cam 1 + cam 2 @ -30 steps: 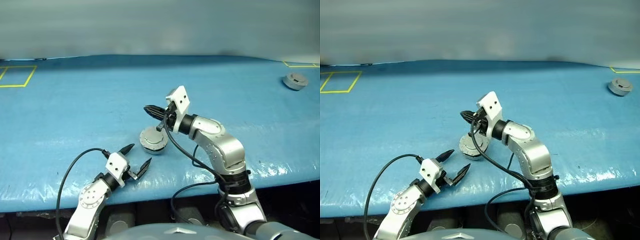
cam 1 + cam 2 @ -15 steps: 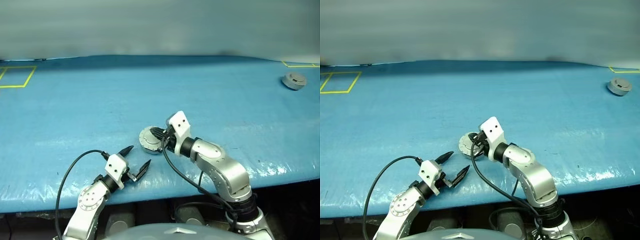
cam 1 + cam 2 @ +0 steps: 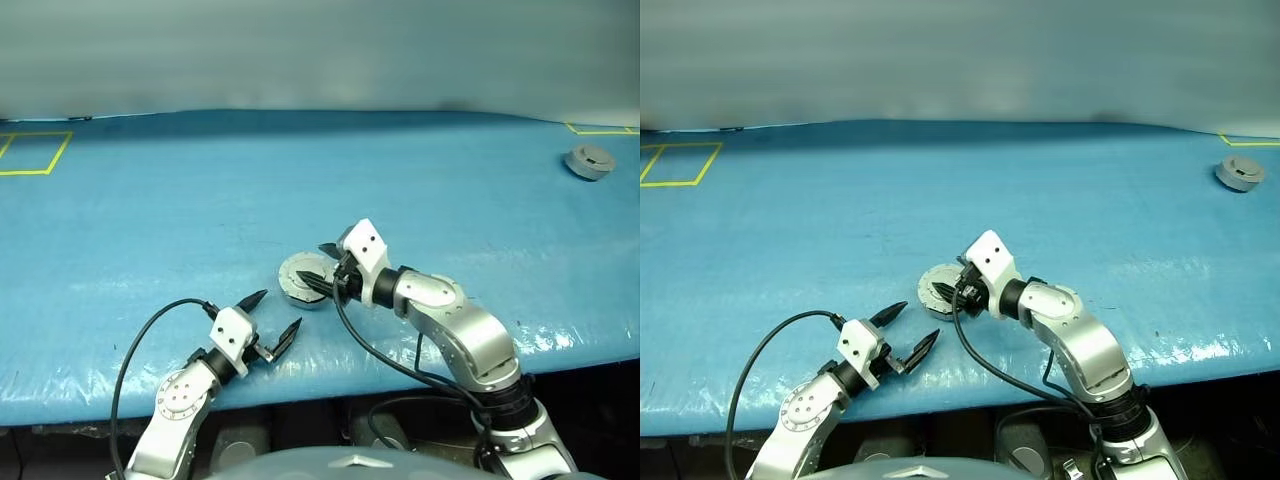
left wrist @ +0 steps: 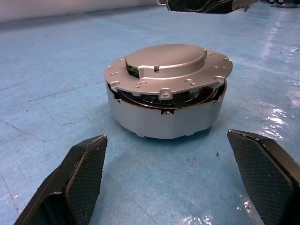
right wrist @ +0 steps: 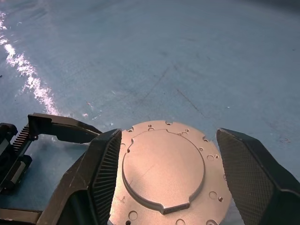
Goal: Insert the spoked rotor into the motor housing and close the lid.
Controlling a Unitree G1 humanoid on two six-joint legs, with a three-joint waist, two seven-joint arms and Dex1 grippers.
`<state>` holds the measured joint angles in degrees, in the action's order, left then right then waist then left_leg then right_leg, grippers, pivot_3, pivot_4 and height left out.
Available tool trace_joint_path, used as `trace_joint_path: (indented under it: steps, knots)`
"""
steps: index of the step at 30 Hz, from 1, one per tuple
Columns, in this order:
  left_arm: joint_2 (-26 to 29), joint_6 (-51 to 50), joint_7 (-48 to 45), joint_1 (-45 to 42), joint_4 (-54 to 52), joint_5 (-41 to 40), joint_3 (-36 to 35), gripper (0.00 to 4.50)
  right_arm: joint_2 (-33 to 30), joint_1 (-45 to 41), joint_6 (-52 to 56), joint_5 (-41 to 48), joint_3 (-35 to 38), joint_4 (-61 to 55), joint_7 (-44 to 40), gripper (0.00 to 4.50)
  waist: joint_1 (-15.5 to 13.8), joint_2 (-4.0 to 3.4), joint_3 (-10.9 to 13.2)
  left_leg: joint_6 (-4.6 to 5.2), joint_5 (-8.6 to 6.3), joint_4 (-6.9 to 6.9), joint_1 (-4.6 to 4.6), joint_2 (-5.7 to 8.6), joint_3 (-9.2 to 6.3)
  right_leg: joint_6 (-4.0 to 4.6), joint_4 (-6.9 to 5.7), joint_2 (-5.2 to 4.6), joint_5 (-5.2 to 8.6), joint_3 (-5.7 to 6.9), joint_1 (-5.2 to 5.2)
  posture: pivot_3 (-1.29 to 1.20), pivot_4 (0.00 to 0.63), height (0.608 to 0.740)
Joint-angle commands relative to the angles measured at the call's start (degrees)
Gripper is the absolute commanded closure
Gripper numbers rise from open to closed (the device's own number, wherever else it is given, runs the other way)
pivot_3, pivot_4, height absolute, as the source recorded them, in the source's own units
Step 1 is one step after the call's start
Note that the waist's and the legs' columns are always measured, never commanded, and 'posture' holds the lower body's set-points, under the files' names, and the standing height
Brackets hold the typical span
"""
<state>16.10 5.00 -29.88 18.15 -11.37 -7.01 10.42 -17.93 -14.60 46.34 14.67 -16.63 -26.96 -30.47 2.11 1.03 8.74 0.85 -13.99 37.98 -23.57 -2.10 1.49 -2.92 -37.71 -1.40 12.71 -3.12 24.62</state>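
Round grey lid (image 4: 166, 70) askew atop motor housing (image 4: 164, 117)

Right tool (image 3: 315, 266) open over lid (image 3: 300, 275); left tool (image 3: 272, 315) open

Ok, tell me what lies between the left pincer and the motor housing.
Nothing but bare blue table cover. In the left wrist view, the open left pincer faces the round silver-grey motor housing, its flat grey lid resting on top.

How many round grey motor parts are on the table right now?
2 spots: the housing with the lid sitting on it, between the grippers, and a separate grey part at the table's far right corner. Anything inside the housing is hidden.
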Motion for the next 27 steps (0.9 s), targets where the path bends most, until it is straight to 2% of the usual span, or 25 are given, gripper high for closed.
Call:
trace_joint_path:
  steps: [1, 12, 15, 17, 27]
  knots:
    - [-0.11, 0.75, 0.28, 0.11, -0.6, -0.46, -0.41, 0.0, 0.5, -1.0, -1.13, -0.5, -1.63, -0.21, 0.49, 1.27, 0.0, 0.0, 0.0, 0.0, 0.0, 0.0, 0.0, 0.0, 0.0, 0.0, 0.0, -0.01, 0.0, 0.0, 0.0, 0.0, 0.15, 0.74]
    - [-0.29, 0.9, 0.22, -0.25, -0.34, -0.46, -0.4, 0.0, 0.49, -3.56, -6.92, -5.81, -6.32, 6.62, 0.3, 1.27, -0.01, 0.01, 0.0, 0.0, 0.0, 0.02, 0.01, 0.0, 0.01, -0.01, -0.01, 0.0, -0.01, 0.01, 0.0, 0.0, 0.15, 0.74]
    - [-0.34, 0.94, 0.35, -0.14, -0.35, -0.45, -0.49, 0.0, 0.29, -3.9, -7.42, -6.19, -6.4, 6.95, -0.24, 0.7, -0.02, 0.01, 0.0, 0.0, 0.0, 0.01, 0.0, 0.0, 0.02, -0.01, 0.0, 0.0, -0.01, 0.02, 0.0, 0.0, 0.15, 0.74]
    - [-0.34, 1.0, 0.41, 0.0, -0.39, -0.44, -0.53, 0.0, 0.09, -3.97, -7.19, -6.58, -6.54, 6.89, -0.36, 0.09, -0.02, 0.01, 0.0, 0.0, 0.0, 0.02, 0.0, 0.0, 0.02, -0.01, 0.0, 0.0, -0.01, 0.01, 0.0, 0.0, 0.15, 0.74]
    - [-0.39, 1.03, 0.43, -0.19, -0.24, -0.29, -0.5, 0.0, 0.41, -3.16, -6.34, -6.54, -5.93, 8.47, -1.25, 0.04, -0.01, 0.01, 0.0, 0.0, 0.0, 0.02, 0.01, 0.0, 0.03, -0.01, -0.01, 0.0, -0.01, 0.01, 0.0, 0.0, 0.15, 0.74]
